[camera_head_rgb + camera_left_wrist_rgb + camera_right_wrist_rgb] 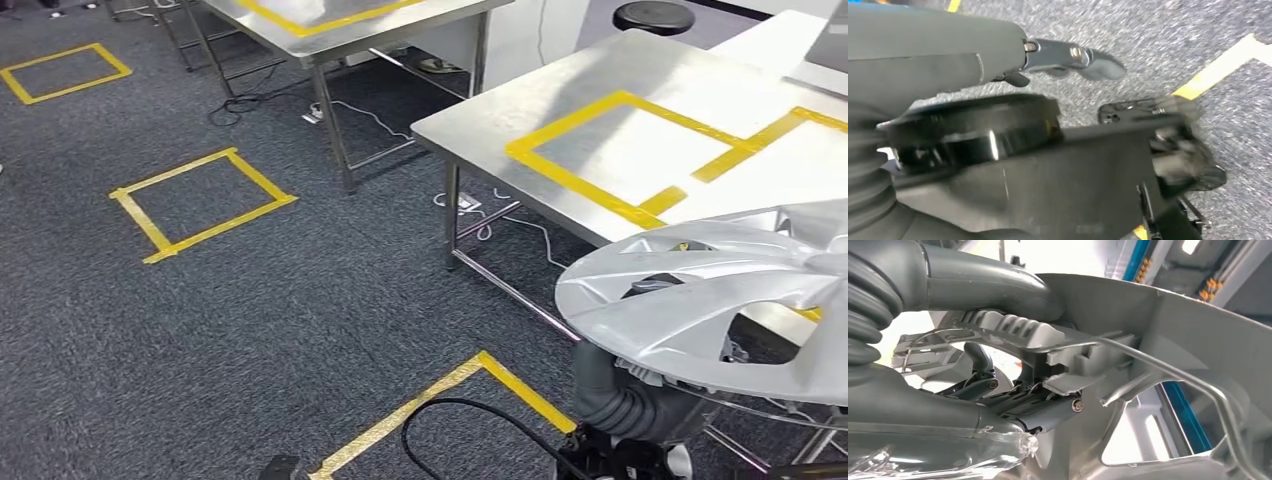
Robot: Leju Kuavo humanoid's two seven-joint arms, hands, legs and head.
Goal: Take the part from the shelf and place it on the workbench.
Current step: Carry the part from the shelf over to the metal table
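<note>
The part [720, 295], a silver wheel cover, is carried flat and face-up at the lower right of the head view, its far rim overlapping the near edge of the workbench [600, 85]. It is not yet set down; it sits on the right hand [1013, 395], which comes up under it. In the right wrist view the thumb lies over the cover's back rim and darker fingers reach in among the ribs and the wire ring, so the hand is clamped on the part from below. Judged purpose: a grip from beneath keeps the wide disc level and leaves its face clear for lowering onto the bench.

The yellow tape frame [625, 150] on the workbench lies just beyond the part and most likely marks the placing spot.

The left hand [1073, 57] hangs over the carpet, holding nothing, fingers stretched out and apart, seemingly kept clear of the carry. The view is blurred.

Risk noted: the cover is broad and held at one side, so it could tip on release.
</note>
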